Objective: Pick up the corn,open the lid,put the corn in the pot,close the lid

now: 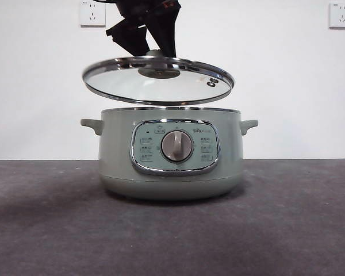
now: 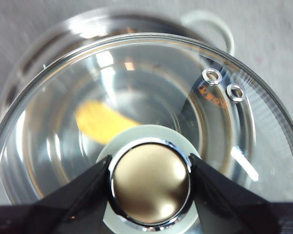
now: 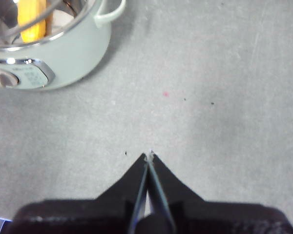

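The knob of the lid (image 1: 158, 80) is clamped between the jaws of the left gripper (image 2: 150, 183), and the lid is held slightly tilted in the air just above the pot (image 1: 170, 152). The corn (image 2: 103, 122) is seen through the glass, lying inside the pot. The right gripper (image 3: 149, 157) is held over the bare grey table (image 3: 210, 97) beside the pot, its jaws pressed together.

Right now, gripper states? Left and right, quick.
Left gripper: shut on the lid's knob, holding the glass lid tilted above the pot.
Right gripper: shut, empty, over bare table beside the pot.
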Controlling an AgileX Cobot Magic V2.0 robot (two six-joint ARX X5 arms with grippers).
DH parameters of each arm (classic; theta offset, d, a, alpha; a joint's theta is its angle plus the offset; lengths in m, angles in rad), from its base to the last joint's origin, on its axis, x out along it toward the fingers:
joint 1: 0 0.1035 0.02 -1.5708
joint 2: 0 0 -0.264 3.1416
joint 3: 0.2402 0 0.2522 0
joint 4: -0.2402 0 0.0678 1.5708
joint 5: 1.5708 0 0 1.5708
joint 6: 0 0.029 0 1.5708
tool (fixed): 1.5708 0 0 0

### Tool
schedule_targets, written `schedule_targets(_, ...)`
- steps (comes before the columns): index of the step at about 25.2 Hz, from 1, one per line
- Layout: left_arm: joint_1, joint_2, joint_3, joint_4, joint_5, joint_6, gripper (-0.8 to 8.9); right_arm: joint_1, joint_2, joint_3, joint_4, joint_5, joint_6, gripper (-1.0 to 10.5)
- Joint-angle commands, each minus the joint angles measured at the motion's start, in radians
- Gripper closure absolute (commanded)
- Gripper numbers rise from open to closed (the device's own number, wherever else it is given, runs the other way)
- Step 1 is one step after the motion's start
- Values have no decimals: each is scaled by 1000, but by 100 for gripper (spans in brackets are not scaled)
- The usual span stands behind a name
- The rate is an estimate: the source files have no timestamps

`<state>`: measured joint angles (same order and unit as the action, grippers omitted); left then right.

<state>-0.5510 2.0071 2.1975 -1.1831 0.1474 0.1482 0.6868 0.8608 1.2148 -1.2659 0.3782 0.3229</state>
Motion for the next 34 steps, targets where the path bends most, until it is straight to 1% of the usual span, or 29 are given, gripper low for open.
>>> schedule_targets(1, -6, -17, 2, 40, 10, -10, 826, 0, -5, -10, -1, 4, 16, 963)
schedule_targets(6, -7, -8, 2, 55, 10, -17, 826, 0, -8, -10, -19, 4, 27, 963)
schedule_targets(22, -12, 120, 2, 109, 8, -22, 826, 1, -8, -10, -18, -5, 26, 963)
schedule_targets(24, -12, 132, 2, 115, -9, -21, 826, 1, -8, -10, -18, -5, 26, 963)
schedule_targets(28, -11, 146, 2, 97, -44, -5, 826, 1, -8, -10, -18, -5, 26, 963)
schedule_targets(34, -13, 147, 2, 57, -40, 18, 826, 1, -8, -10, -14, -4, 26, 963)
